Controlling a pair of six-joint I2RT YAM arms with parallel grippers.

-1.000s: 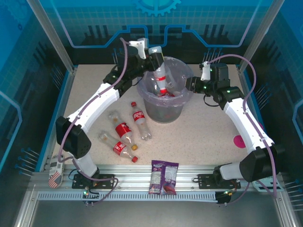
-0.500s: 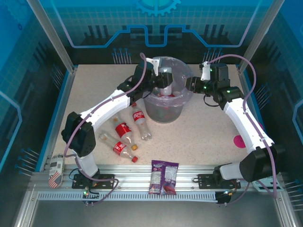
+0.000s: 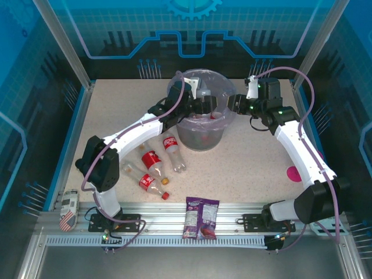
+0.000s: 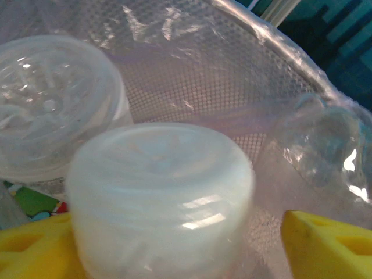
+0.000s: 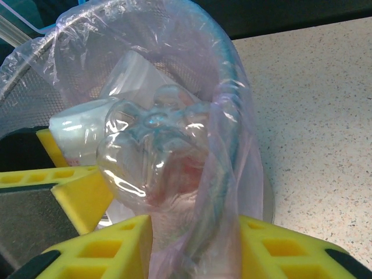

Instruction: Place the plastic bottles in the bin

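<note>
A: Status, bin (image 3: 200,139)?
B: Holds some bottles (image 3: 201,120). One clear bottle (image 4: 163,192) stands inside bin, between spread jaws of left hand (image 3: 207,106). Right hand (image 5: 195,244) part open at bin rim.
A: Outstanding?
B: Several red-label bottles (image 3: 152,161) lying on tabletop (image 3: 250,163), left of bin. Purple snack packet (image 3: 200,218) nearer than bin; obstructs nothing.

No word can be read letter for letter. The bottles (image 3: 151,160) lying on the bench (image 3: 250,168) at 8 o'clock from the bin (image 3: 200,139) carry red labels with white flowing script, possibly a cola brand, too small to spell out. The purple packet (image 3: 200,218) at the 6 o'clock edge bears pale print that is illegible. A flag sticker (image 3: 67,220) sits on a small can (image 3: 70,200) at 7 o'clock. A gear emblem (image 3: 192,7) marks the back wall at 12 o'clock. A plain pink dot (image 3: 292,173) lies on the bench at 4 o'clock.
</note>
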